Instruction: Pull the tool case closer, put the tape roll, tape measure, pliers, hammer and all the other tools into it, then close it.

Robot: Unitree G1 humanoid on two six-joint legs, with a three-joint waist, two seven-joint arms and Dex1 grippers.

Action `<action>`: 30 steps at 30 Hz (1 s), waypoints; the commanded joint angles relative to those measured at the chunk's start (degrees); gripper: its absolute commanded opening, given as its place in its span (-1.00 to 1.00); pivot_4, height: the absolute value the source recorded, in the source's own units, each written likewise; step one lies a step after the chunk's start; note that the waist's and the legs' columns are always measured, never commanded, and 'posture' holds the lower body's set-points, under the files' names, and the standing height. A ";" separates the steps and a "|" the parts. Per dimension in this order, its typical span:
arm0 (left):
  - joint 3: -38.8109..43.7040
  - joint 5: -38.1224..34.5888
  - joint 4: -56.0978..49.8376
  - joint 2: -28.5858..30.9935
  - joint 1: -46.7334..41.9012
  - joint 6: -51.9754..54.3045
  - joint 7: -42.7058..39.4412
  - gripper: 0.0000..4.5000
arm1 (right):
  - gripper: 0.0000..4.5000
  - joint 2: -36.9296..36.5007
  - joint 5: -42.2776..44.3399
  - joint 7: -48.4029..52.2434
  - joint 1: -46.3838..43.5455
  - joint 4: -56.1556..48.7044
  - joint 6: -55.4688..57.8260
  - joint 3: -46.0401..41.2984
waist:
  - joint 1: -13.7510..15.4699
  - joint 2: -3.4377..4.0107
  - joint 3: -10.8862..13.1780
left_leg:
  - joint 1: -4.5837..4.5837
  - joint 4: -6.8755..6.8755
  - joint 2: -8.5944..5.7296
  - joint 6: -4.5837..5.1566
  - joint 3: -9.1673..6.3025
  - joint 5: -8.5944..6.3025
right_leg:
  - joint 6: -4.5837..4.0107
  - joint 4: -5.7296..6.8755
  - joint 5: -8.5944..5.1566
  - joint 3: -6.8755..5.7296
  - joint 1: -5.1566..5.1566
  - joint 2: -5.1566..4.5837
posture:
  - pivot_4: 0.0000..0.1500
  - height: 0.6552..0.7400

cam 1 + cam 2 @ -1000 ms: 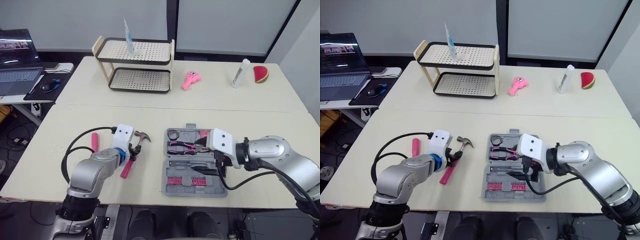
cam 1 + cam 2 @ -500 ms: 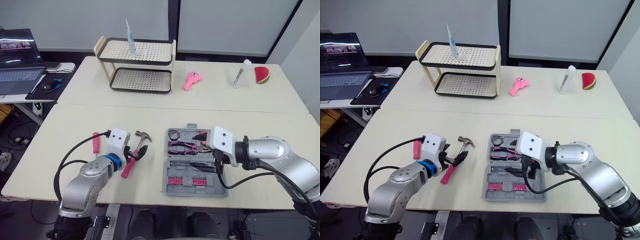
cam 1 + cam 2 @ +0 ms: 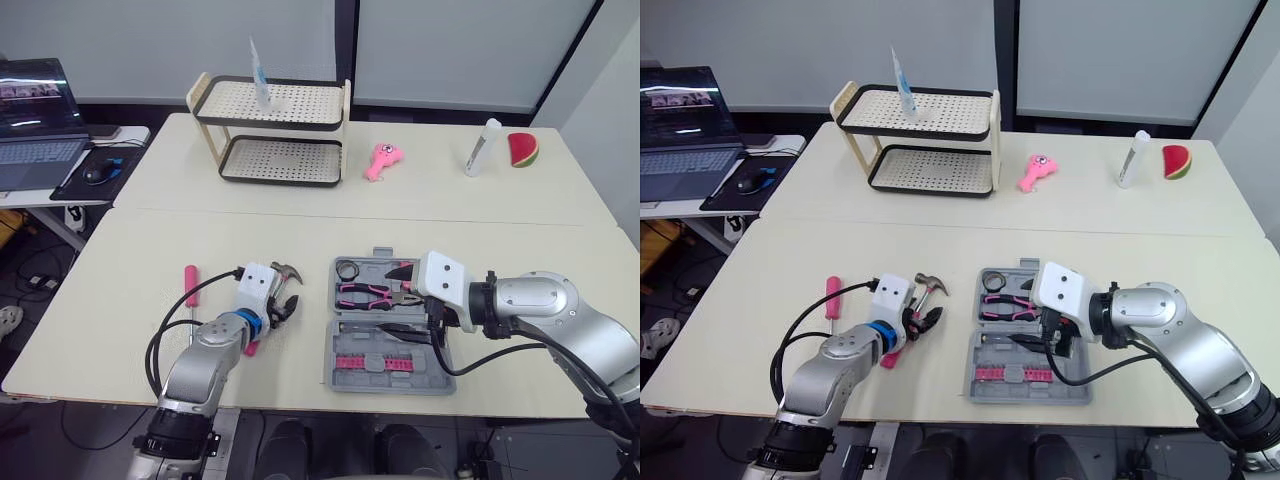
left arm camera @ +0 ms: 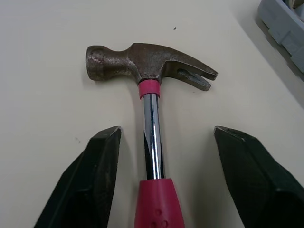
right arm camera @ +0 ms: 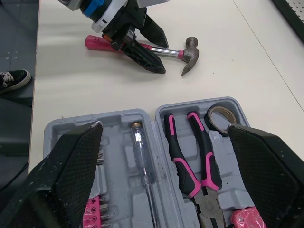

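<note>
Two spread fingers of your left claw straddle the hammer without touching its shaft. The hammer lies flat on the tabletop, just left of the open case. Its long axis runs slantwise, with the grip toward the robot and the head away and a little toward the case. The forked end of the head points at the case and the blunt face points the other way. You see a dull brown head, a red collar, a bright chrome shaft and a pink-red grip. Your right claw hangs over the case, fingers wide apart, holding nothing. Pliers with pink handles and a tape roll lie in the case. A pink screwdriver lies on the tabletop left of the hammer.
</note>
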 commanded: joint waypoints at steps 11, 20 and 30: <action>-0.50 2.26 3.12 -1.54 -0.73 -5.04 -1.29 -0.83 | 1.00 -0.12 0.67 -0.36 -0.13 -2.96 1.04 -1.48 | 0.42 0.09 -0.06 | 0.01 0.00 -0.04 0.00 0.00 0.00 | 0.00 -0.01 0.00 0.00 0.02 0.00 | 1.00 0.74; 1.40 -0.55 -13.59 11.74 5.05 -10.93 -15.57 -0.96 | 1.00 -3.69 3.95 2.20 4.22 -4.25 0.35 -9.81 | 0.23 0.12 -0.07 | -0.02 -0.07 0.05 0.00 -0.07 0.00 | -0.01 -0.05 0.00 0.03 0.00 -0.05 | 1.00 0.74; -3.48 -8.53 -23.42 18.68 1.77 -9.30 -30.47 -0.98 | 1.00 -15.24 3.85 15.79 18.82 -0.47 -15.51 -23.06 | 1.09 0.19 -0.08 | 0.12 -0.06 0.01 0.26 0.07 -0.14 | 0.00 -0.12 0.00 0.04 0.17 0.08 | 1.00 0.74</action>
